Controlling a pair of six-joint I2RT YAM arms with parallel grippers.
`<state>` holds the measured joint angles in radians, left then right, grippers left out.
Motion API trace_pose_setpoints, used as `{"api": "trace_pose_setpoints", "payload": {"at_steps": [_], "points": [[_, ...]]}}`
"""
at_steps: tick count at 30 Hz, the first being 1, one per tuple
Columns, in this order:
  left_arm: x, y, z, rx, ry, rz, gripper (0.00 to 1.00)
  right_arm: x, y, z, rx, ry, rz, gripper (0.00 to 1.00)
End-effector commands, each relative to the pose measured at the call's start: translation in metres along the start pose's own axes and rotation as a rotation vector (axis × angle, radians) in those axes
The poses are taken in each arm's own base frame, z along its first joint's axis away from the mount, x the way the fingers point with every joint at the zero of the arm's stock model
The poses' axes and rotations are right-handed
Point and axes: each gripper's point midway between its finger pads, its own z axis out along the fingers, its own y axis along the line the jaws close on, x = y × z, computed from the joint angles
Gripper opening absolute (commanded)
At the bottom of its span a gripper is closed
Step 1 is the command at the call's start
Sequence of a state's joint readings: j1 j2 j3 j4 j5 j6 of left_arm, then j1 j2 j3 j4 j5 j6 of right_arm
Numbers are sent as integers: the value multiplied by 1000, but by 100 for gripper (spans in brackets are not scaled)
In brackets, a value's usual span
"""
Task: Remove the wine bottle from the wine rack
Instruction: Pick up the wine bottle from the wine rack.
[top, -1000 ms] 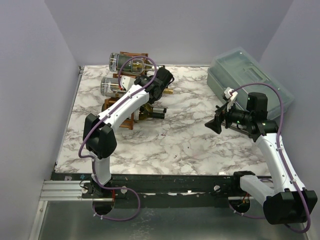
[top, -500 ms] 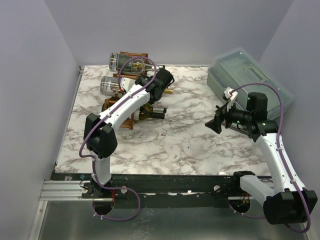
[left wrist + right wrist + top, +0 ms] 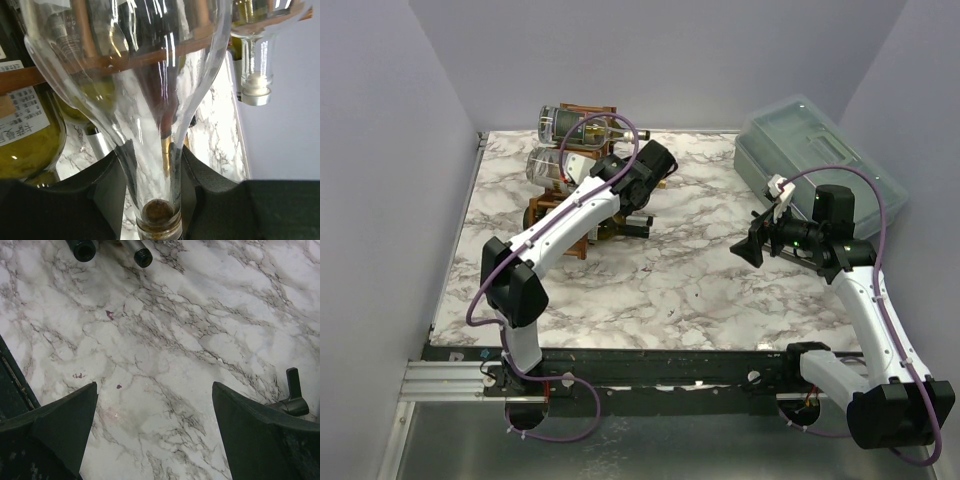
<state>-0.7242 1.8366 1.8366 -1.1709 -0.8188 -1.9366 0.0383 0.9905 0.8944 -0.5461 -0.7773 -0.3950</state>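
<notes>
The reddish-brown wine rack (image 3: pixel 582 242) stands at the table's back left with bottles lying in it. A clear wine bottle (image 3: pixel 548 166) lies in its middle tier, neck pointing right. My left gripper (image 3: pixel 648 176) is shut on that neck; in the left wrist view the glass neck (image 3: pixel 152 165) with its cork sits pinched between the black fingers (image 3: pixel 107 197). The left gripper's midpoint (image 3: pixel 155 205) lies on the cork end. A rack bar (image 3: pixel 100 62) shows through the glass. My right gripper (image 3: pixel 752 242) hangs open over bare marble (image 3: pixel 155 430), holding nothing.
Another clear bottle (image 3: pixel 566 124) lies on the rack's top tier, and a dark one (image 3: pixel 616 228) at the bottom. A labelled greenish bottle (image 3: pixel 25 135) is left of the held neck. A grey-green lidded box (image 3: pixel 815 155) stands at the back right, behind the right arm.
The left jaws closed onto the clear bottle's neck. The left arm then shifted right, and the bottle slid a little right in the rack. The right arm stayed still.
</notes>
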Motion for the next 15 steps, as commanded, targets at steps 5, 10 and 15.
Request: {"api": "trace_pose_setpoints", "payload": {"at_steps": [5, 10, 15], "points": [[-44, -19, -32, 125, -109, 13, 0, 1, -2, 0, 15, 0, -24, 100], [-49, -23, -43, 162, -151, 53, 0, 1, -2, 0, 15, 0, -23, 100], [-54, -26, -52, 190, -188, 86, 0, 1, -2, 0, 16, -2, -25, 100]]}}
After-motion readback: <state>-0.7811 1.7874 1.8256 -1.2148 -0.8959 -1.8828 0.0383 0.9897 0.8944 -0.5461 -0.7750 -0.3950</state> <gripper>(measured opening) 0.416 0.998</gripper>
